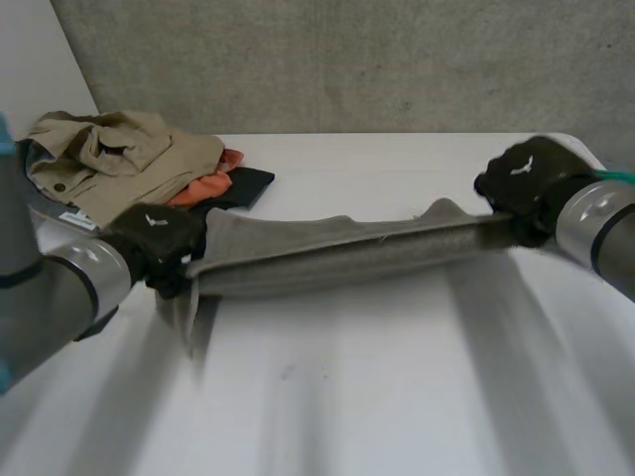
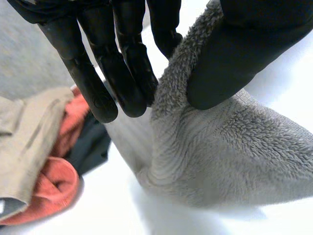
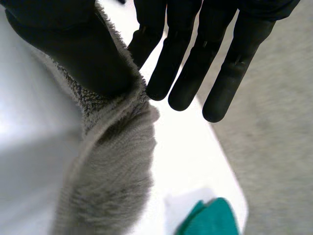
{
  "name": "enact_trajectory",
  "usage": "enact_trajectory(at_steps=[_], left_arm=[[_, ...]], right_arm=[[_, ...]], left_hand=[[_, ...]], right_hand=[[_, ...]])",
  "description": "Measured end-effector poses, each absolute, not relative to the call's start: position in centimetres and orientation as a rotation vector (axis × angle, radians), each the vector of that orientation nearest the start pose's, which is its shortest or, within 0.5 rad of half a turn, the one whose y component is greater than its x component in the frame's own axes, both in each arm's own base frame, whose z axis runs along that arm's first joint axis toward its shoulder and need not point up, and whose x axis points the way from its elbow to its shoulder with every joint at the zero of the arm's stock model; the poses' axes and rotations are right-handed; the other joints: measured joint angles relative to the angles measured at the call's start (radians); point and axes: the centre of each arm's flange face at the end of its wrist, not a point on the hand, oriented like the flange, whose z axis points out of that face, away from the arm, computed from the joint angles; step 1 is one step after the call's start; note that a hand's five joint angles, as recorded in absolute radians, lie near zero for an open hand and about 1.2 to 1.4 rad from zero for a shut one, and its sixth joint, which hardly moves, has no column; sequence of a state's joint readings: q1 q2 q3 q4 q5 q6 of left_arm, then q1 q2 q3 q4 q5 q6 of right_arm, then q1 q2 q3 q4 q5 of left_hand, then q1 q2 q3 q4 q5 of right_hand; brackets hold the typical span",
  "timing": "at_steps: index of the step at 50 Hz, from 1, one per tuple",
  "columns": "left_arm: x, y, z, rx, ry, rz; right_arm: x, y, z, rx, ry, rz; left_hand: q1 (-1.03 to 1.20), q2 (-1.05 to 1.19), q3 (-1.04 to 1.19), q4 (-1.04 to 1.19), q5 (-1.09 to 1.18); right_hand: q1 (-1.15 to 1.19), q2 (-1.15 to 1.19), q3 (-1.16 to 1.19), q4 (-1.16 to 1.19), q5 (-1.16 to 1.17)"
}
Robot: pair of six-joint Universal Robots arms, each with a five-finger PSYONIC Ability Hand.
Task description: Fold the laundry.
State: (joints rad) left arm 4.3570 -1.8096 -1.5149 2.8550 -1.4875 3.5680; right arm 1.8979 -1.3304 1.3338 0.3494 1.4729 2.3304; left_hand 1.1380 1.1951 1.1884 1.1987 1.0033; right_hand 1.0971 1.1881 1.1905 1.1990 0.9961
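Both hands hold one grey towel (image 1: 347,248) stretched as a bunched band over the white table (image 1: 397,377): the left hand (image 1: 159,238) pinches one end between thumb and straight fingers, and the right hand (image 1: 521,178) clamps the other end likewise. Far left on the table, a tan garment (image 1: 119,149) covers part of an orange cloth (image 1: 203,188) and a dark cloth (image 1: 248,183). A white tag (image 1: 74,218) at the tan garment's near edge is too small to read.

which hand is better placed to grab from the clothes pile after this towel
Left, probably. The left hand pinches the grey towel right beside the clothes pile; the right hand pinches its far end across the table. Both must let go first.
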Motion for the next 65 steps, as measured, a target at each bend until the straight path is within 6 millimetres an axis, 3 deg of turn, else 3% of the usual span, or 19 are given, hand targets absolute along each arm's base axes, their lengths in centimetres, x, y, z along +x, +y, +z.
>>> enact_trajectory(at_steps=[4, 8, 11, 13, 16, 20, 23, 26, 28, 31, 36, 40, 45, 46, 48, 51, 57, 65], left_arm=[[-24.7, -26.9, 21.2, 1.115, 2.413, -1.690], [-25.9, -30.5, 21.5, 1.069, 2.290, -1.845], [-27.1, -34.5, 24.4, 0.965, 2.063, -2.106], [-27.4, -36.0, 26.4, 0.910, 1.938, -2.225], [-27.5, -38.4, 31.8, 0.758, 1.605, -2.475], [-27.1, -38.6, 36.8, 0.635, 1.311, -2.640], [-26.8, -37.7, 38.9, 0.602, 1.214, -2.690], [-26.6, -36.6, 39.3, 0.619, 1.224, -2.689], [-26.5, -35.9, 38.7, 0.652, 1.276, -2.665], [-26.2, -34.9, 36.3, 0.732, 1.415, -2.589], [-25.6, -33.3, 29.7, 0.878, 1.716, -2.386], [-24.4, -31.3, 23.1, 0.981, 1.961, -2.166], [-23.4, -29.3, 16.7, 1.094, 2.121, -1.949], [-23.3, -29.1, 16.2, 1.105, 2.131, -1.929], [-22.9, -28.4, 13.8, 1.159, 2.164, -1.840], [-22.5, -27.9, 12.2, 1.205, 2.169, -1.769], [-21.9, -27.4, 12.3, 1.217, 2.140, -1.752], [-21.8, -26.4, 13.5, 1.162, 2.177, -1.801]], right_arm=[[24.4, -28.4, 26.2, -1.556, 2.279, -1.858], [25.3, -31.1, 26.1, -1.500, 2.234, -1.981], [26.3, -34.4, 28.2, -1.346, 2.093, -2.286], [26.6, -35.7, 29.8, -1.251, 1.995, -2.450], [27.0, -37.5, 34.4, -0.999, 1.687, -2.819], [26.9, -37.3, 38.7, -0.804, 1.363, -3.065], [26.9, -36.7, 39.8, -0.781, 1.254, -3.112], [27.0, -36.2, 39.1, -0.829, 1.261, -3.080], [27.0, -35.9, 37.9, -0.885, 1.316, -3.024], [26.9, -35.3, 35.3, -0.980, 1.449, -2.906], [26.3, -33.7, 29.8, -1.130, 1.730, -2.638], [25.5, -31.5, 24.1, -1.250, 1.952, -2.349], [25.1, -29.4, 18.7, -1.342, 2.087, -2.089], [25.1, -29.2, 18.0, -1.352, 2.102, -2.057], [25.0, -28.5, 16.0, -1.375, 2.146, -1.963], [24.8, -28.0, 14.6, -1.389, 2.180, -1.892], [24.7, -27.5, 13.7, -1.393, 2.206, -1.847], [24.6, -27.4, 14.1, -1.381, 2.206, -1.862]], left_hand=[[0.000, 0.001, 0.000, 0.000, 0.000], [0.000, 0.001, 0.000, 0.000, 0.000], [0.000, 0.001, 0.000, 0.000, 0.000], [0.000, 0.001, 0.000, 0.000, 0.000], [0.000, 0.001, 0.000, 0.000, 0.000], [0.000, 0.001, 0.000, 0.000, 0.000], [0.000, 0.001, 0.000, 0.000, 0.009], [0.000, 0.001, 0.000, 0.000, 0.015], [0.000, 0.002, 0.000, 0.000, 0.015], [0.000, 0.002, 0.000, 0.000, 0.015], [0.001, 0.002, 0.000, 0.000, 0.015], [0.001, 0.002, 0.000, 0.000, 0.015], [0.001, 0.002, 0.000, 0.000, 0.015], [0.001, 0.002, 0.000, 0.000, 0.014], [-0.064, -0.088, -0.086, -0.081, -0.063], [-0.349, -0.377, -0.360, -0.375, -0.353], [-0.645, -0.684, -0.670, -0.689, -0.670], [-0.677, -0.732, -0.720, -0.745, -0.726]], right_hand=[[0.000, 0.000, 0.000, 0.000, 0.000], [0.000, 0.000, 0.000, 0.000, 0.000], [0.000, 0.000, 0.000, 0.000, 0.000], [0.000, 0.000, 0.000, 0.000, 0.000], [0.000, 0.000, 0.000, 0.000, 0.000], [0.000, 0.000, 0.000, 0.000, 0.000], [0.000, 0.000, 0.000, 0.000, 0.000], [0.000, 0.000, 0.000, 0.000, 0.000], [0.000, 0.000, 0.000, 0.000, 0.000], [0.000, 0.000, 0.000, 0.000, 0.000], [0.000, 0.000, 0.000, 0.000, 0.000], [0.000, 0.000, 0.000, 0.000, 0.000], [0.000, 0.000, 0.000, 0.000, 0.000], [0.000, 0.000, 0.000, 0.000, 0.000], [0.000, 0.000, 0.000, 0.000, 0.000], [0.000, 0.000, 0.000, 0.000, 0.000], [0.000, 0.000, 0.000, 0.000, 0.000], [0.000, 0.000, 0.000, 0.000, 0.000]])
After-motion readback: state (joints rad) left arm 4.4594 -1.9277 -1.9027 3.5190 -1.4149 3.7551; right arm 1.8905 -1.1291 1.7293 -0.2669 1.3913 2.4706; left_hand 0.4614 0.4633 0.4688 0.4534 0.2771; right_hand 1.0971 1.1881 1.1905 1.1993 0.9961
